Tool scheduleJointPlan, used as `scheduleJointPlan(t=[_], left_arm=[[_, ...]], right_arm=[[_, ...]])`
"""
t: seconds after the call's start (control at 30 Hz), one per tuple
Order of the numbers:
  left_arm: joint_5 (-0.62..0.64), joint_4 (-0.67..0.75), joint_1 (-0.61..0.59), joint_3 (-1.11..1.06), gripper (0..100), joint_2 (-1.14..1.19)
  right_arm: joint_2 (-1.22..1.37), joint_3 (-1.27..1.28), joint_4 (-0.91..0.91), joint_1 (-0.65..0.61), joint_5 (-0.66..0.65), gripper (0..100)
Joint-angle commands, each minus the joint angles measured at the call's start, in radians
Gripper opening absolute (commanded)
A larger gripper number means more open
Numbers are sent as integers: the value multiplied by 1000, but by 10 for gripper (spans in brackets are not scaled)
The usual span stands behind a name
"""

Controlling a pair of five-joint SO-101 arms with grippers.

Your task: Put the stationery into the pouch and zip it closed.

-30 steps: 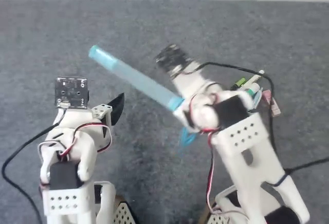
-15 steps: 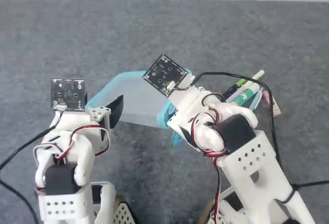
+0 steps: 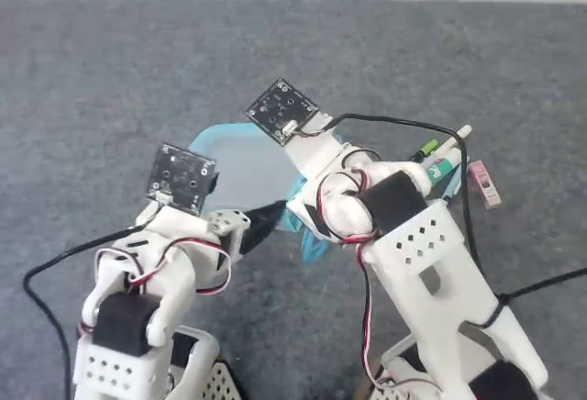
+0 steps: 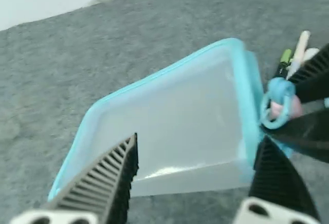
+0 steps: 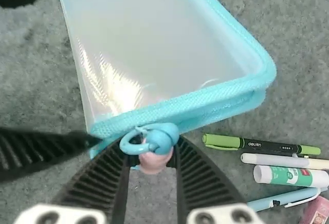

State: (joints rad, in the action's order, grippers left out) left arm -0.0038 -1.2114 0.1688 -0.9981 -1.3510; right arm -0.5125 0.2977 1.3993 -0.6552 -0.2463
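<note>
Gripping the pouch (image 5: 154,44) by its zip tab (image 5: 153,137), the right hand (image 5: 150,158) is closed. The left hand (image 4: 198,149) is open. No pens (image 5: 257,144) are packed yet; they lie on the worktop (image 3: 110,61).

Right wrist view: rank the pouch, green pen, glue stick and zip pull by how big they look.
1. Pouch, by far.
2. Green pen and glue stick: unranked. The pen is longer; the stick is thicker and cut by the frame edge.
3. Zip pull, smallest despite being nearest the camera.
</note>
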Motion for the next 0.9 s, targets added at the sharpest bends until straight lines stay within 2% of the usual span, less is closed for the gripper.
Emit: scheduleJointPlan(t=[0.0, 0.43, 0.53, 0.73, 0.87], left_arm=[[-3, -9, 44, 50, 356, -12], [-11, 11, 63, 8, 356, -12], [-11, 12, 63, 8, 356, -12], [-11, 20, 55, 7, 356, -12], [-12, 112, 2, -58, 356, -11]], right_arm=[[-1, -57, -25, 13, 26, 6], [7, -100, -25, 13, 83, 6], [53, -137, -24, 15, 135, 6], [189, -249, -16, 15, 147, 6], [202, -255, 4, 12, 167, 6]])
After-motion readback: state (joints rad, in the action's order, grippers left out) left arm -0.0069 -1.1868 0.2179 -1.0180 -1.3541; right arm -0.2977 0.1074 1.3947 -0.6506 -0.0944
